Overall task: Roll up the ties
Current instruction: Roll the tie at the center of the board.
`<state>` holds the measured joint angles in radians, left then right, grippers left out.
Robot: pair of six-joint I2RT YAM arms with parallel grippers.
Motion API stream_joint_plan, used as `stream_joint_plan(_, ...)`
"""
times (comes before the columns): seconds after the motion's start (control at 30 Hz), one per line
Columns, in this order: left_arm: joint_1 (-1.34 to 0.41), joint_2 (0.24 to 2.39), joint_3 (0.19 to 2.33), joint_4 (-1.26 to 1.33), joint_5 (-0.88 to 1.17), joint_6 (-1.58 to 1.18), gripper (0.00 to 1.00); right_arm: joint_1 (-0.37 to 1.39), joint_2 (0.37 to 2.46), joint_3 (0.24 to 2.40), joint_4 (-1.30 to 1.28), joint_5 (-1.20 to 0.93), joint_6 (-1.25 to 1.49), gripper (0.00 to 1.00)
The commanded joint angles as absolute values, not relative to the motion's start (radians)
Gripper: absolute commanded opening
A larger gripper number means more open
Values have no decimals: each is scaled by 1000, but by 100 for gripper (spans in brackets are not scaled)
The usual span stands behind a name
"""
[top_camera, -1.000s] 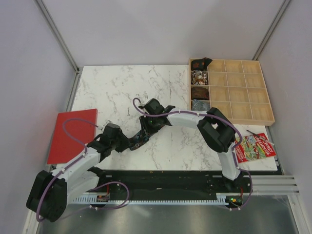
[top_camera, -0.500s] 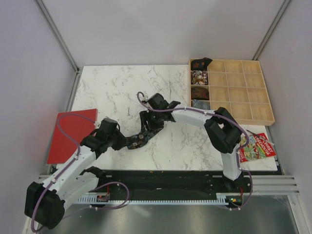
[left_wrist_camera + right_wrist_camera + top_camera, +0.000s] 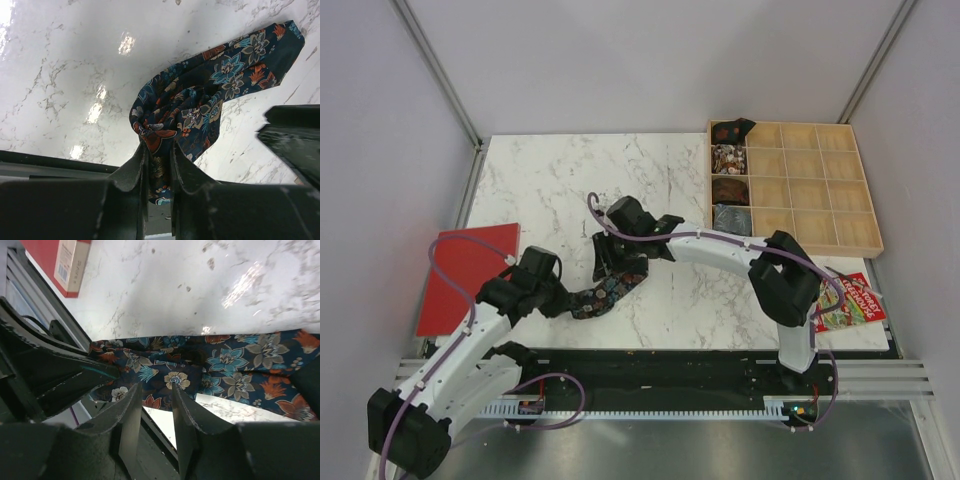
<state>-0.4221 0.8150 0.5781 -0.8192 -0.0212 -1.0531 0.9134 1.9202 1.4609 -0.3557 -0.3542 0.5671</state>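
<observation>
On the white marble counter (image 3: 550, 180), seen from above, we find the black floral necktie (image 3: 605, 293) dragged leftward, closer to the flat red mat (image 3: 455, 285), bunched and not yet rolled. At the left wrist, the left gripper (image 3: 157, 150) is clamped on its crumpled end. At the right wrist, the right gripper (image 3: 156, 390) sits narrowly parted over the cloth; we cannot tell if it grips.

Under me spreads a white marble-patterned table top (image 3: 550, 180). On its left edge lies a flat red rectangular mat (image 3: 460, 275). At the far right corner sits a pale wooden tray of square compartments (image 3: 865, 245), and nearer, close to it, a red booklet with a colourful cover (image 3: 850, 300)
</observation>
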Motion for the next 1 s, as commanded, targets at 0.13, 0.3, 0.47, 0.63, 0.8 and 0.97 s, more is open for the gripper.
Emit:
stream_joint_plan(0.13,-423,795,644,-896,-67,-1028,8,976,2009,1473,-331,-328,612,37)
stream_joint_plan(0.3,-423,796,643,-907,-84,-1031,8,980,2028,1470,-336,-308,607,37)
stream_joint_plan(0.47,-423,805,652,-914,-92,-1031,8,982,2051,1473,-331,-313,606,36)
stream_joint_plan(0.63,-423,831,690,-925,-106,-1025,7,999,2071,1480,-308,-324,624,35)
stream_joint_plan(0.8,-423,876,759,-933,-129,-1009,7,1003,2097,1486,-259,-360,653,35)
stream_joint_plan(0.97,-423,954,810,-933,-149,-980,6,1003,2128,1502,-183,-429,690,35)
